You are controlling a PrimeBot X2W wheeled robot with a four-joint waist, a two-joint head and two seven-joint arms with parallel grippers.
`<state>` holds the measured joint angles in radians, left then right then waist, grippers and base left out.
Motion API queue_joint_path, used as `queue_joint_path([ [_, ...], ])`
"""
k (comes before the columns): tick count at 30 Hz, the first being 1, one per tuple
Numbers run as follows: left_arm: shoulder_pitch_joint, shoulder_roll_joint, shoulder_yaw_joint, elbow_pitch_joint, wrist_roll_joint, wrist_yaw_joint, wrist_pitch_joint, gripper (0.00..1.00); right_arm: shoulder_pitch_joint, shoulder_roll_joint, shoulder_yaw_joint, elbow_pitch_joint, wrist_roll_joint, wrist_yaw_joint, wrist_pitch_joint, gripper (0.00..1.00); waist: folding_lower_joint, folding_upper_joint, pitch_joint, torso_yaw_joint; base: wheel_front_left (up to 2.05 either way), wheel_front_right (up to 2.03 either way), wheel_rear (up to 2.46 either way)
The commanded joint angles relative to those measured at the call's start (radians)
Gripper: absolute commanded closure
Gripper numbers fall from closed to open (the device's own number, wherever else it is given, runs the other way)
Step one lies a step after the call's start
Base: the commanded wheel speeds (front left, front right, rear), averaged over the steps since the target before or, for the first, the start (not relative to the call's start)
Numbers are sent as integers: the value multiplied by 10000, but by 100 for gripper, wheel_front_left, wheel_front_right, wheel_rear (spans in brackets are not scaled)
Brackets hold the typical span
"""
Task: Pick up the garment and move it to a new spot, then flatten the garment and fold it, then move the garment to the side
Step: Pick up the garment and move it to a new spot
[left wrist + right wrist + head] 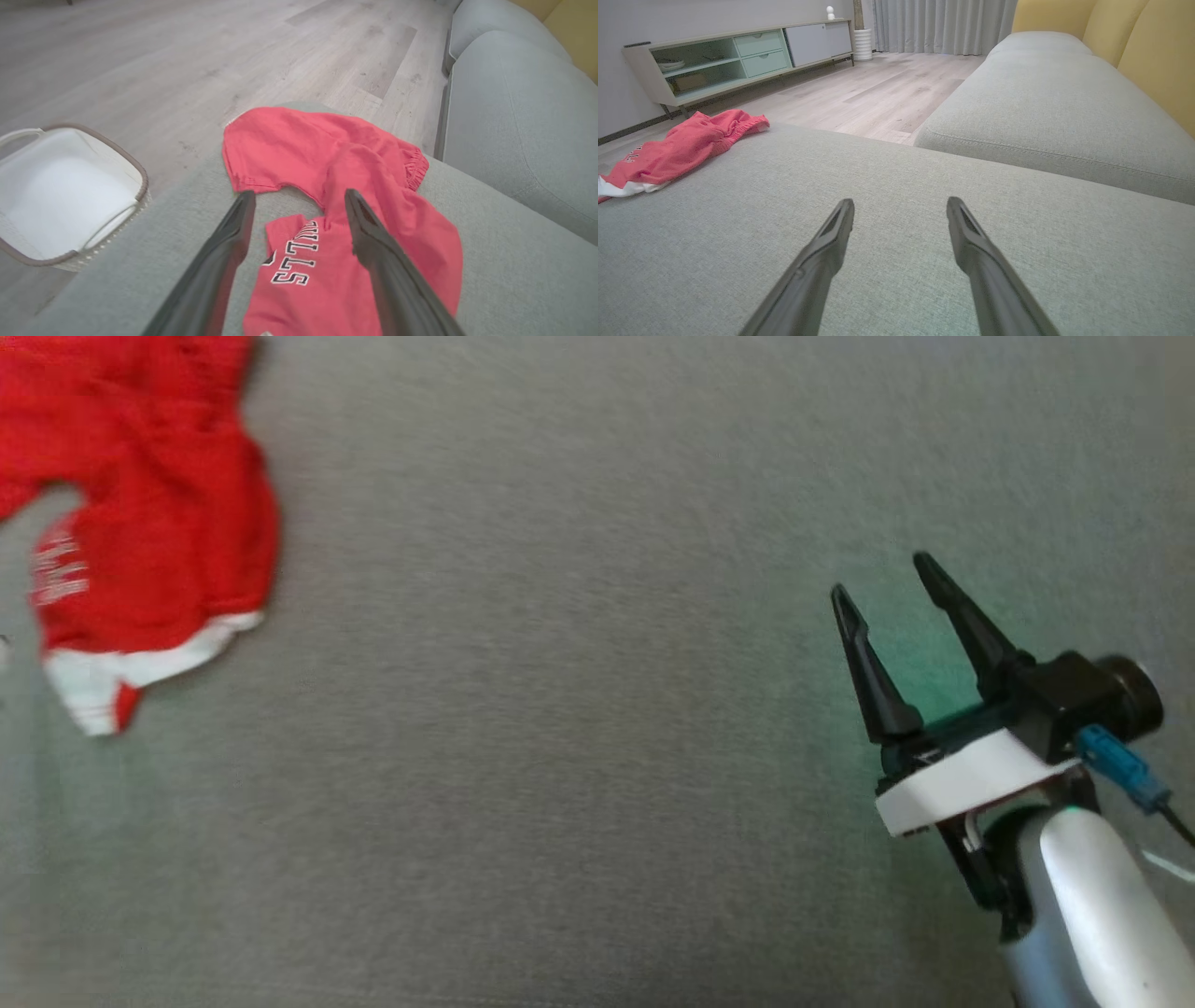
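Grey cushion [560,756] bears crumpled red garment [159,523]; left pincer [299,193] poised apart above it, apparently for pickup; right pincer [879,574] apart, well aside.

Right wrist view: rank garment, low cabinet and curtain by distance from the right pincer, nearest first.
1. The garment, left of the right pincer, on the same grey cushion.
2. The low cabinet, upper left, against the wall across the floor.
3. The curtain, top centre, at the room's far end.
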<state>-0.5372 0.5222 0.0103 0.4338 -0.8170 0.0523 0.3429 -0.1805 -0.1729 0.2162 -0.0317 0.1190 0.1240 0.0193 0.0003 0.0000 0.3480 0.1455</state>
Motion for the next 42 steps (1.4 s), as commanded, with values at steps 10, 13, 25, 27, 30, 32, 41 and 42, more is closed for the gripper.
queue_joint_path([
  [10,-1062,947,847,639,-1036,62,1530,0,-546,-176,292,-877,-20,67,-7,0,-3,0,1843,-1411,0,0,0],
  [13,-1145,860,840,873,-1368,198,2177,0,-548,-134,281,-849,-5,67,-45,0,-3,0,1838,-1450,0,0,0],
  [25,-7,620,141,99,-1737,1379,4744,100,-426,-60,258,-723,194,67,-90,0,-3,0,1322,-1429,0,0,0],
  [27,163,678,272,-293,-1615,1445,4369,100,-372,-44,241,-710,208,67,-82,0,-3,0,1196,-1447,0,0,0],
  [30,335,721,443,-699,-1484,1374,3809,100,-274,-3,250,-594,259,67,-108,0,-3,0,878,-1471,0,0,0],
  [32,369,818,516,-949,-1321,1192,3353,100,-192,32,269,-476,321,67,-163,0,-3,0,569,-1480,0,0,0],
  [41,-559,1063,331,-2167,-977,94,2320,100,207,309,309,117,615,67,-481,0,-3,0,-1248,-1488,0,0,0],
  [42,-713,1040,218,-2328,-942,25,2339,100,258,344,316,200,649,67,-506,0,-3,0,-1485,-1500,0,0,0],
])
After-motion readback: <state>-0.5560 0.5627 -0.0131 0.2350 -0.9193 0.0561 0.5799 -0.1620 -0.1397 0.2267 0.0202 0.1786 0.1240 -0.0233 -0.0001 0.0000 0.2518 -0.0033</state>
